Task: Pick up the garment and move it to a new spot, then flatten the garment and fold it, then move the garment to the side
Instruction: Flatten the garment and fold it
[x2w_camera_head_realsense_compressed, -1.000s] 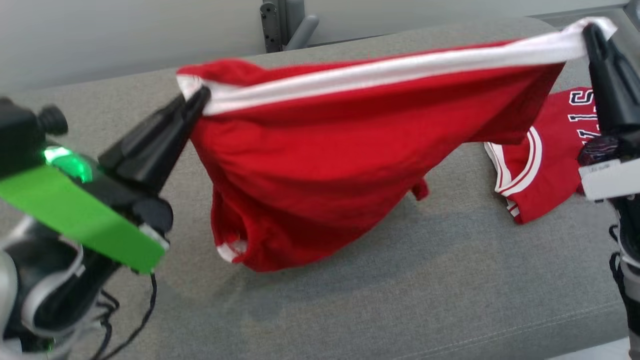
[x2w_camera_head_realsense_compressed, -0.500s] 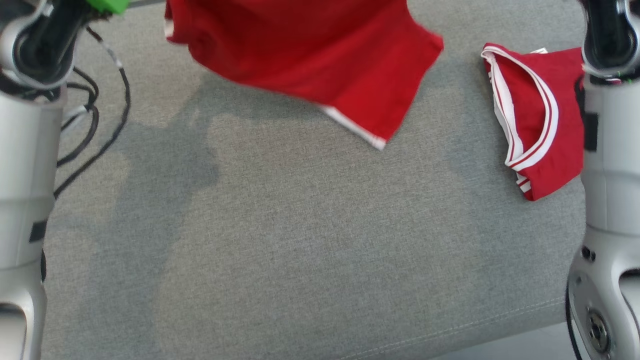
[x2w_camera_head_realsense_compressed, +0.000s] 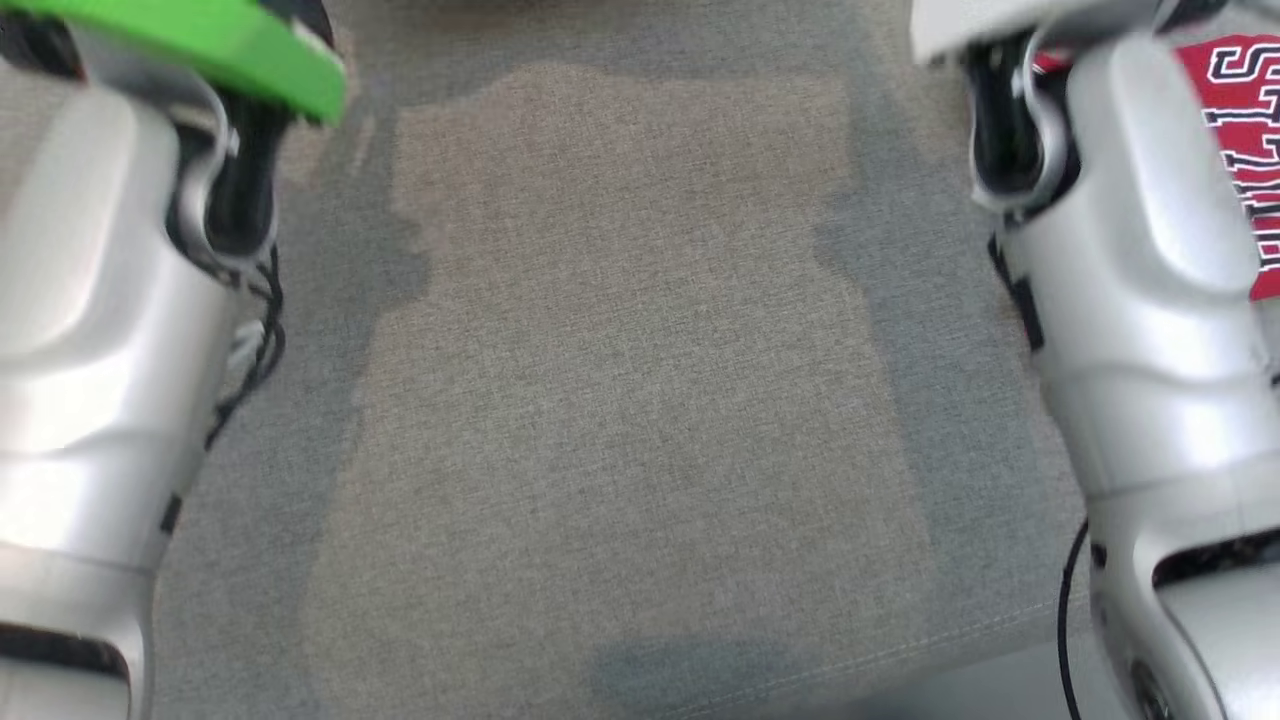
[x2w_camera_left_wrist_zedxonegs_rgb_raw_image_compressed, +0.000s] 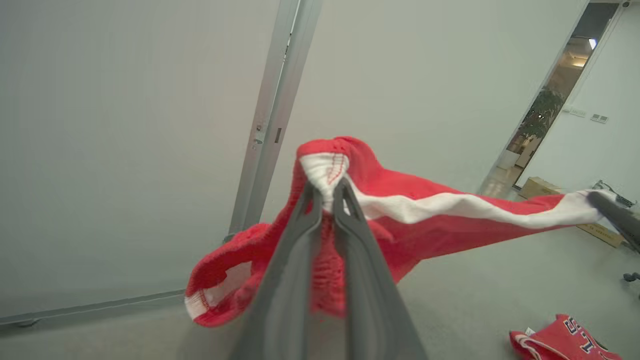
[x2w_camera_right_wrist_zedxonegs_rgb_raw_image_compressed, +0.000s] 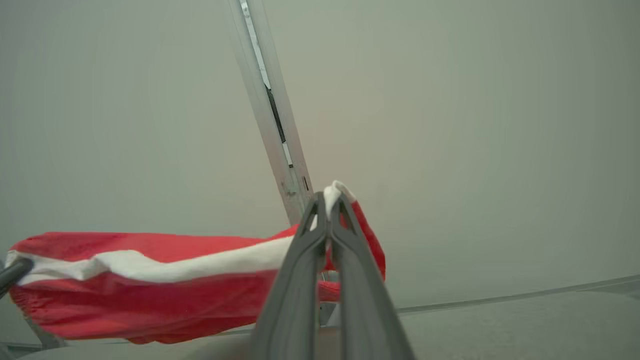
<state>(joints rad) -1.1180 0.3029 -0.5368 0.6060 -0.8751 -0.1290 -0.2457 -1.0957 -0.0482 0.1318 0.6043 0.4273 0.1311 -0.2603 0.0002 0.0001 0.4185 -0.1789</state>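
Observation:
The garment (x2w_camera_left_wrist_zedxonegs_rgb_raw_image_compressed: 425, 225) is red with a white band and hangs in the air, stretched between my two grippers. In the left wrist view my left gripper (x2w_camera_left_wrist_zedxonegs_rgb_raw_image_compressed: 327, 192) is shut on the band's bunched end, and the other arm's dark finger (x2w_camera_left_wrist_zedxonegs_rgb_raw_image_compressed: 612, 215) holds the far end at the right. In the right wrist view my right gripper (x2w_camera_right_wrist_zedxonegs_rgb_raw_image_compressed: 328, 200) is shut on the white band of the garment (x2w_camera_right_wrist_zedxonegs_rgb_raw_image_compressed: 150, 285), which sags leftward. In the head view my pale left forearm (x2w_camera_head_realsense_compressed: 90, 330) and right forearm (x2w_camera_head_realsense_compressed: 1150, 300) stand at the two sides.
A grey upholstered surface (x2w_camera_head_realsense_compressed: 640, 400) lies below, with its stitched front edge at the bottom right. A second red jersey with lettering (x2w_camera_head_realsense_compressed: 1240, 150) lies at the right, also low in the left wrist view as the jersey (x2w_camera_left_wrist_zedxonegs_rgb_raw_image_compressed: 565, 340). A pale wall with a metal post (x2w_camera_left_wrist_zedxonegs_rgb_raw_image_compressed: 270, 115) stands behind.
The head view has shifted a lot. The garment, still held at both ends, has gone up out of its top edge, and the two forearms now flank bare grey fabric.

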